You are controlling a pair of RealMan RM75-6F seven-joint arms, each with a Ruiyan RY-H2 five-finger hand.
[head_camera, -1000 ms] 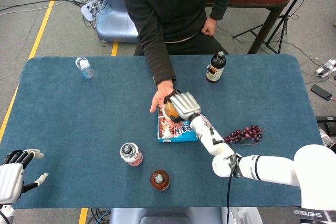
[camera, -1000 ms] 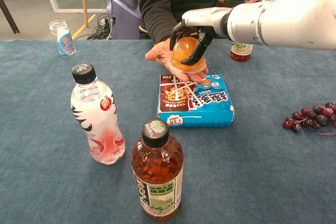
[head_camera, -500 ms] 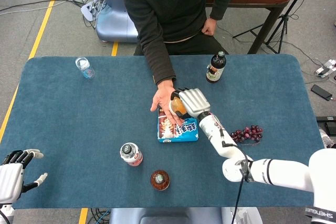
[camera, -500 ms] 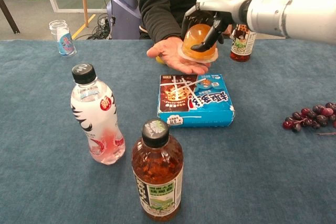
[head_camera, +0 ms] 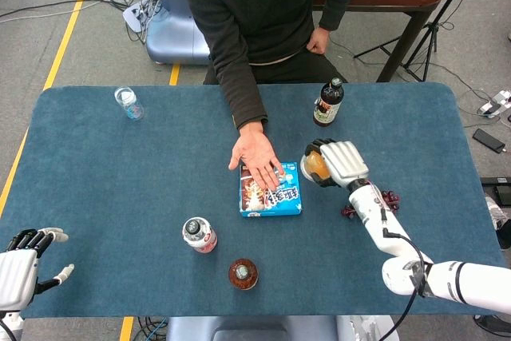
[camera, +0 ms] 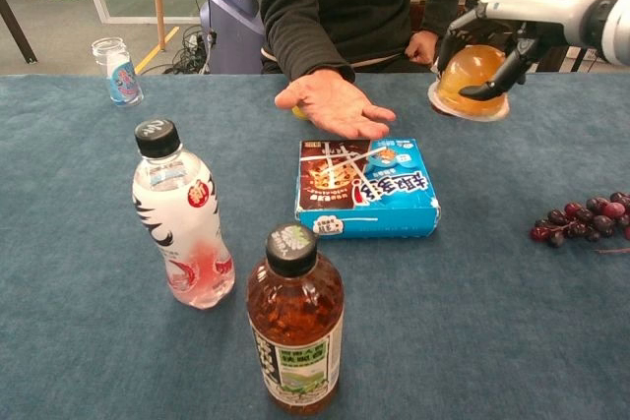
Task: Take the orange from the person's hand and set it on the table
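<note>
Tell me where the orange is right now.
The orange is held in the right hand, above the table, right of the blue box and near the grapes.

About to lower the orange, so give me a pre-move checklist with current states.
1. Right hand grips the orange: ok.
2. Orange clear of the person's hand: ok, the palm is empty.
3. Orange off the table: ok, held above it.
4. Landing spot free: ok, bare cloth lies between the blue box and the grapes.
5. Dark bottle out of the path: ok, it stands farther back.
6. Left hand out of the way: ok, at the table's near corner.
</note>
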